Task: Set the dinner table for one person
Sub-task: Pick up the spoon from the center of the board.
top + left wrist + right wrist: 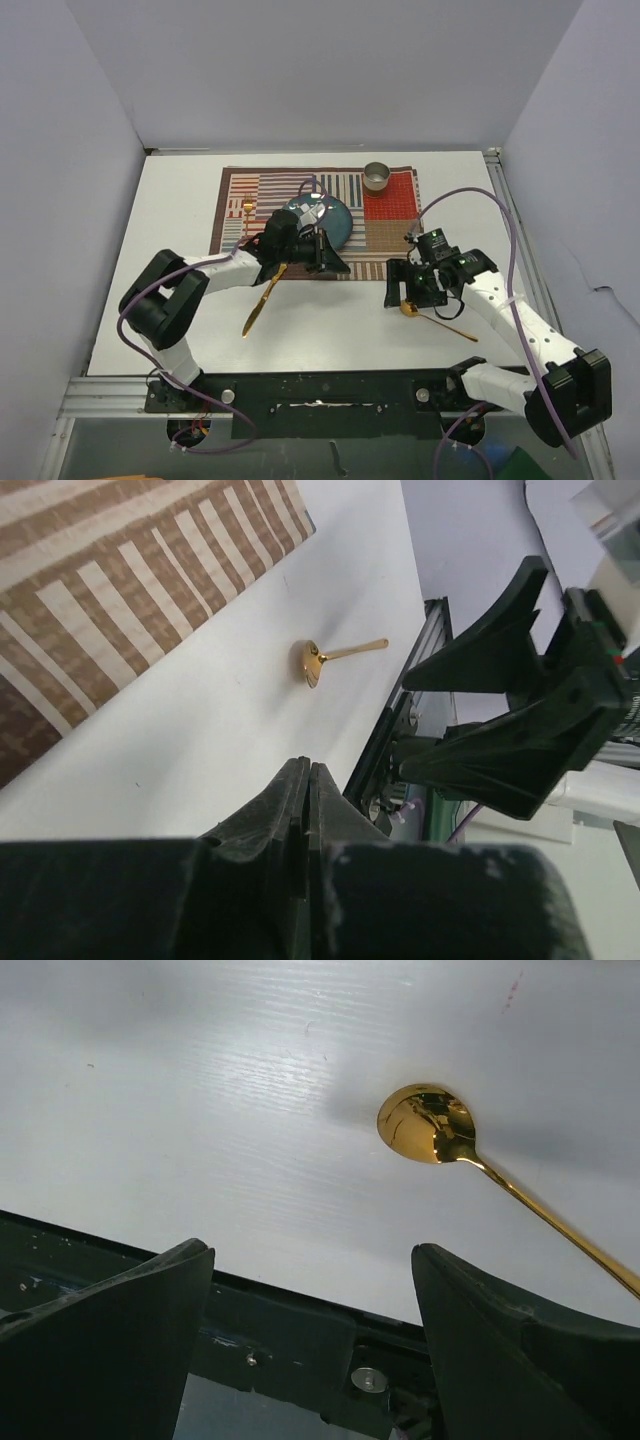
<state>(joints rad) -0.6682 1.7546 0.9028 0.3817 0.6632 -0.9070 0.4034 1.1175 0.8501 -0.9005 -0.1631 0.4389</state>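
The white worktop (pixel 170 230) fills the scene, with a striped placemat (pixel 260 190) at its far middle. On the placemat are a blue plate (pixel 338 225), a metal cup (pixel 377 177) and a gold fork (pixel 245 210). The left jaws are pressed together, empty, near the plate's near edge, and a gold knife (pixel 258 308) lies slantwise by that arm. The right jaws stand wide apart over a gold spoon (pixel 435 1128) on bare worktop.

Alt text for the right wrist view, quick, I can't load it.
A gold spoon lies free on the white dinner table, its bowl right of centre and its handle running off to the lower right. The right gripper hangs open at the bottom, its two black fingers spread with nothing between them, short of the spoon.
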